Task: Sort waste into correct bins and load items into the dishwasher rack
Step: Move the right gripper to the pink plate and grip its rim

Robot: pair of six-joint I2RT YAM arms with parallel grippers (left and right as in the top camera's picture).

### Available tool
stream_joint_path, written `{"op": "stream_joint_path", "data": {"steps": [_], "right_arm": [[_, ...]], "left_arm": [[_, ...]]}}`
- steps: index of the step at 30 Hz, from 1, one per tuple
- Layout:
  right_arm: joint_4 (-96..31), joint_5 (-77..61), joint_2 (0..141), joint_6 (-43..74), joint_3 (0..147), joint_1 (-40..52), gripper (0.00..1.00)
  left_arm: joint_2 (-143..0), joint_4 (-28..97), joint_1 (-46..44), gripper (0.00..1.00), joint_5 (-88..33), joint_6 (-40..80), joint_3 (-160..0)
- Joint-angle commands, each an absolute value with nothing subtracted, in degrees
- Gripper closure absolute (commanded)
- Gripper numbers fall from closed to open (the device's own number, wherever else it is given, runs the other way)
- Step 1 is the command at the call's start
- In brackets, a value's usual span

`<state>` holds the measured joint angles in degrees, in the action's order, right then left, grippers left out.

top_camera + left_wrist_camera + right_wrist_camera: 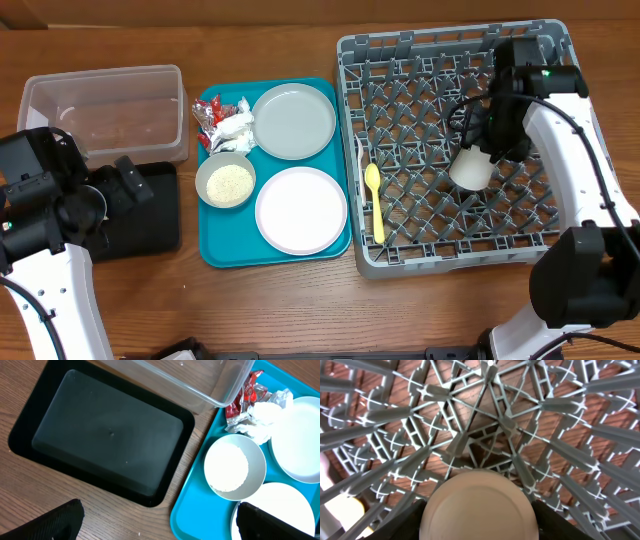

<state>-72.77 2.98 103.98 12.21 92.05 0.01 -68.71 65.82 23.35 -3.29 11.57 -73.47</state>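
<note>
Right claw (480, 150) is clamped on the one cup (468, 170), base toward the wrist and low over the rack's (450, 255) pegs, likely so it seats mouth-down. Left claw (157, 510) hangs spread wide above the black tray (110, 435), probably ready for waste. One spoon (374, 200) lies at the rack's left. The teal tray (215, 255) carries two plates, grey-green (293, 120) far and white (300, 210) near, one bowl (225, 183) of rice, one napkin (236, 128), and wrappers (210, 110), count unclear. One tub (105, 100) stands far left.
</note>
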Motion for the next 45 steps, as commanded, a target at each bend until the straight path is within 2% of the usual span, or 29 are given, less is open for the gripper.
{"op": "stream_joint_path", "data": {"steps": [1,5,10,21,24,26,29,31,37,41,45], "right_arm": [[-71.8,3.3,101.9,12.0,91.0,-0.1,0.44],[-73.3,3.4,100.6,12.0,91.0,0.0,0.41],[-73.8,3.4,96.1,12.0,91.0,0.0,0.28],[-72.9,2.9,94.7,12.0,89.5,0.1,0.30],[-73.9,-8.4,89.9,9.8,96.6,2.0,0.30],[-72.4,-14.5,86.8,7.6,101.0,6.4,0.29],[-68.3,-15.6,84.5,7.4,102.1,15.1,0.23],[-67.2,-15.6,85.1,7.4,101.9,22.2,0.23],[-66.0,-12.1,94.6,7.4,98.4,40.6,0.30],[-64.7,-10.1,105.4,7.5,97.8,47.0,0.43],[-62.0,-10.2,113.7,7.8,97.8,50.6,0.47]], "left_arm": [[-68.9,65.8,23.7,0.00,-3.9,10.3,-74.4],[-68.9,65.8,23.7,0.00,-3.9,10.3,-74.4],[-68.9,65.8,23.7,0.00,-3.9,10.3,-74.4],[-68.9,65.8,23.7,0.00,-3.9,10.3,-74.4],[-68.9,65.8,23.7,0.00,-3.9,10.3,-74.4],[-68.9,65.8,23.7,0.00,-3.9,10.3,-74.4],[-68.9,65.8,23.7,0.00,-3.9,10.3,-74.4],[-68.9,65.8,23.7,0.00,-3.9,10.3,-74.4],[-68.9,65.8,23.7,0.00,-3.9,10.3,-74.4],[-68.9,65.8,23.7,0.00,-3.9,10.3,-74.4],[-68.9,65.8,23.7,0.00,-3.9,10.3,-74.4]]}}
